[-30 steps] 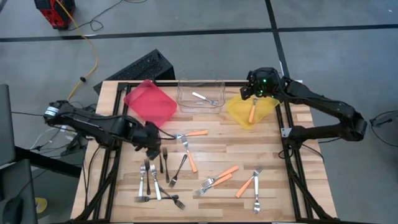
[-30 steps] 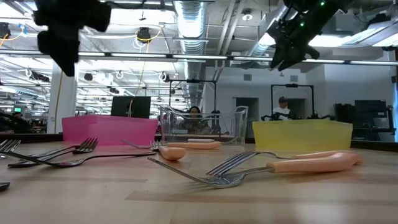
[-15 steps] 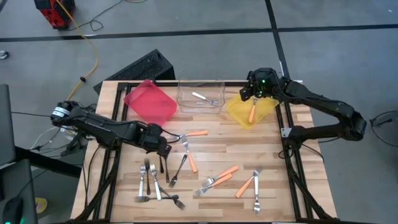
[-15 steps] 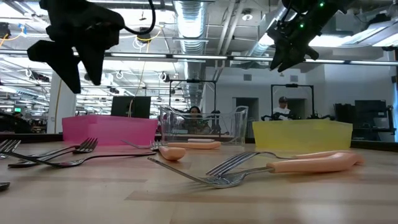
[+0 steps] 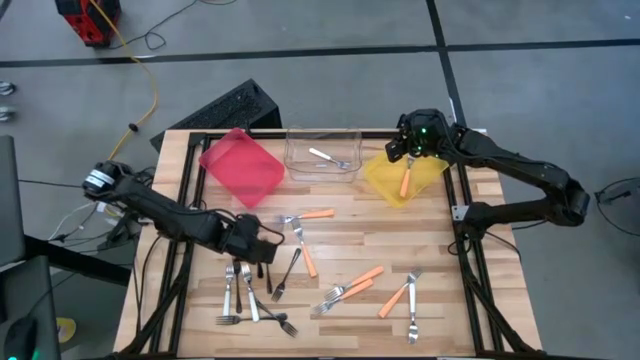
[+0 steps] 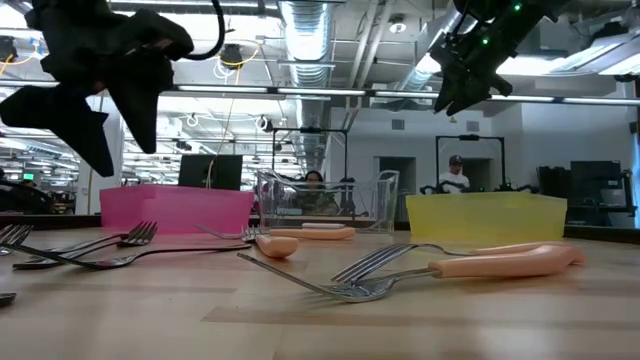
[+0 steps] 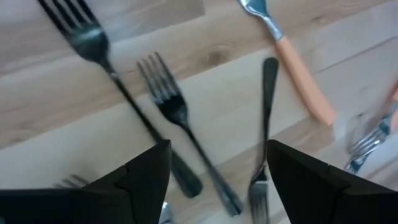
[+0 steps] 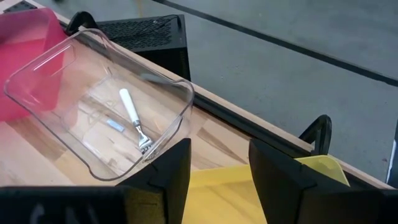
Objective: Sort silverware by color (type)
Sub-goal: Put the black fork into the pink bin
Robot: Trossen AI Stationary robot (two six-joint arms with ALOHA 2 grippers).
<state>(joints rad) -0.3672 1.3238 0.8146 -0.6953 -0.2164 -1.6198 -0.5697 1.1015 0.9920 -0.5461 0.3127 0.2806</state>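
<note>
Left pincer (image 5: 262, 247): fingers spread wide, holding nothing, low over the dark metal forks (image 7: 177, 115) near the left middle of the wooden surface (image 5: 350, 245).
Right pincer (image 5: 405, 148): jaws parted and empty, raised above the back edge of the yellow square bin (image 5: 403, 178).
Red square bin (image 5: 241, 165): back left, tilted.
Clear square bin (image 5: 322, 155): back centre, one white-handled fork (image 8: 134, 121) inside.
Orange-handled forks (image 5: 358, 284): several scattered at centre and front right; one lies in the yellow bin.
White-handled forks (image 5: 240, 295): front left, beside the dark ones.
</note>
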